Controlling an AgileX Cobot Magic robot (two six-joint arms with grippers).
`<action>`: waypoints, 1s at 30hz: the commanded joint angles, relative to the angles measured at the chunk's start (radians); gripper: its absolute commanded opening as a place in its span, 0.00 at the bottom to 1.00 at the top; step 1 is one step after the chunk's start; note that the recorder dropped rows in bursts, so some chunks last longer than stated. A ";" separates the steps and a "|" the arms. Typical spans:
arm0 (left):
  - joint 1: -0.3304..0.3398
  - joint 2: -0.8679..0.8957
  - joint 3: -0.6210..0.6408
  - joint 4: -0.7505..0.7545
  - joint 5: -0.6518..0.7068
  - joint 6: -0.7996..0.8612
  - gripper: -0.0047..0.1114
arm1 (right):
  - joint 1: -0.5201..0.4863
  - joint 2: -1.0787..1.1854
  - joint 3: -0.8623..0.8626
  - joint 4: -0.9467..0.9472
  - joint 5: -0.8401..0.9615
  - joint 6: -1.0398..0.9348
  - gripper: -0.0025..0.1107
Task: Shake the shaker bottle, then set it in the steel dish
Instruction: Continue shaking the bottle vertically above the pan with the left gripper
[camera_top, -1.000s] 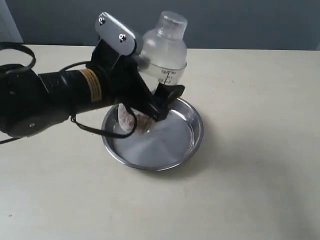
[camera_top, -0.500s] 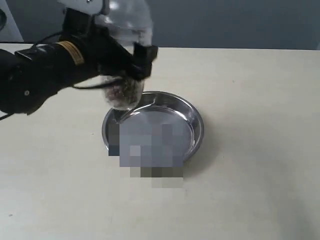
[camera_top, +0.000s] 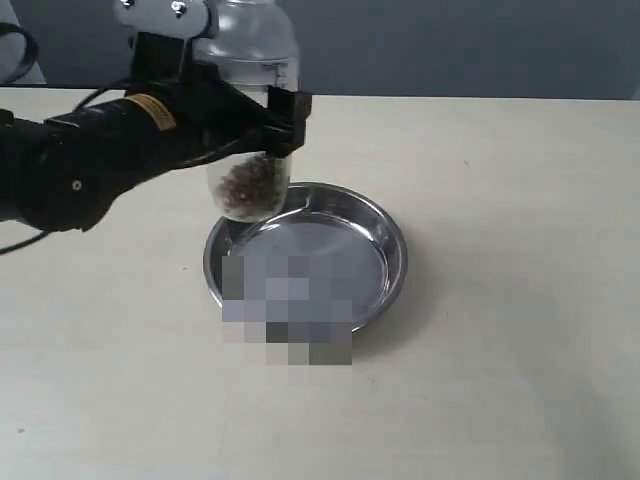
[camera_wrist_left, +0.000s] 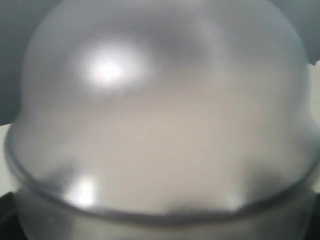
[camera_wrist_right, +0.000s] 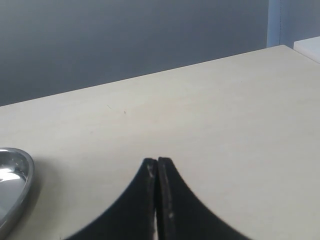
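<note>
The shaker bottle (camera_top: 248, 185) hangs roughly upright above the far-left rim of the steel dish (camera_top: 395, 250), clear of it. Brown bits lie in its lower end, and its top runs out of the exterior view. My left gripper (camera_top: 255, 112) is shut on the bottle's middle, with one black finger (camera_top: 290, 110) across its front. In the left wrist view the bottle's frosted dome (camera_wrist_left: 160, 120) fills the frame and hides the jaws. My right gripper (camera_wrist_right: 158, 162) is shut with nothing in it, well above the table beside the dish's rim (camera_wrist_right: 15, 180). It is outside the exterior view.
The dish stands near the middle of a pale beige table (camera_top: 500, 350). A dark grey wall (camera_top: 450, 45) runs behind the table's far edge. My left arm's black body (camera_top: 70, 180) stretches over the table's left side.
A second ago the bottle leaned with its lower end in the air above the dish. It has since moved back and to the left with my left gripper and now hangs above the rim.
</note>
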 joint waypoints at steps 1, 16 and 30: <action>-0.058 -0.065 0.019 0.328 -0.129 -0.039 0.04 | 0.001 -0.005 0.002 -0.002 -0.011 0.000 0.02; -0.081 -0.094 0.105 0.011 -0.232 0.029 0.04 | 0.001 -0.005 0.002 0.000 -0.011 0.000 0.02; -0.023 -0.090 0.100 0.299 -0.225 -0.219 0.04 | 0.001 -0.005 0.002 0.000 -0.011 0.000 0.02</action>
